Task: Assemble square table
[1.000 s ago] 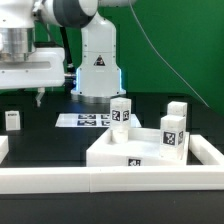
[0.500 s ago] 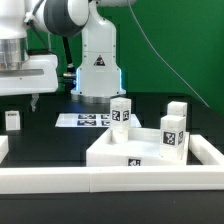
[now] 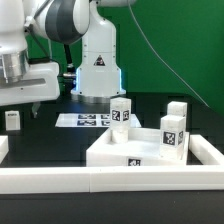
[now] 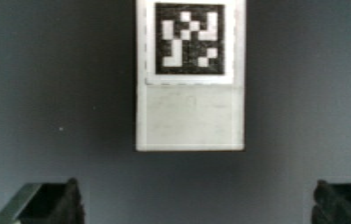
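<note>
The step in hand looks like fetching the loose leg, which lies alone on the black table near the edge at the exterior view's left. The gripper hangs just beside and above it, its fingers spread wide with nothing between them. In the wrist view the same leg lies straight ahead, tag end away from the camera, centred between the two dark fingertips, which are apart from it.

The square tabletop lies near the table's front edge, inside the long white rail. Three more legs stand at its corners, one of them at the near right; I cannot tell which of the far ones rest on the slab and which on the table behind it. The marker board lies flat in the middle of the table, in front of the robot's base.

The next move probably calls for lowering the fingers on either side of the leg's plain end and closing squarely, so the leg does not tip or twist.
</note>
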Robot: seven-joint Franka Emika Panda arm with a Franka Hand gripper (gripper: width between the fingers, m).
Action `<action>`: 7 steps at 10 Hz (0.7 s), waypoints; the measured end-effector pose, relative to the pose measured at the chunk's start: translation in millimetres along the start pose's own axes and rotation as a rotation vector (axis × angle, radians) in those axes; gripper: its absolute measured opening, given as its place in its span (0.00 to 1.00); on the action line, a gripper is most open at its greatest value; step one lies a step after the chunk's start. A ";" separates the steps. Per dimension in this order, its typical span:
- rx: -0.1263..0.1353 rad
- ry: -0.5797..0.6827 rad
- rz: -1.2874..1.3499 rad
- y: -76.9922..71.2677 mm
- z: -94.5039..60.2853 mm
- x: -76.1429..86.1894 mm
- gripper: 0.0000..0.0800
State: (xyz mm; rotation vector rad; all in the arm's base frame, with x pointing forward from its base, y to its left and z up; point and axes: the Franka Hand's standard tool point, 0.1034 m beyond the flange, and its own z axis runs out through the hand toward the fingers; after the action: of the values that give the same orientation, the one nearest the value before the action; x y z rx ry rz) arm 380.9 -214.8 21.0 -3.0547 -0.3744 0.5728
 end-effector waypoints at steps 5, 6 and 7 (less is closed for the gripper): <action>0.021 -0.067 0.028 8.9 2.7 0.7 0.81; 0.018 -0.078 0.080 11.2 6.5 -3.3 0.81; 0.007 -0.083 0.142 7.6 9.8 -3.7 0.81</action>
State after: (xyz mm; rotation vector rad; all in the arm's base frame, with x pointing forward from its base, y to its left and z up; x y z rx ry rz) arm 375.8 -223.4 12.7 -3.0748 -0.1573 0.7068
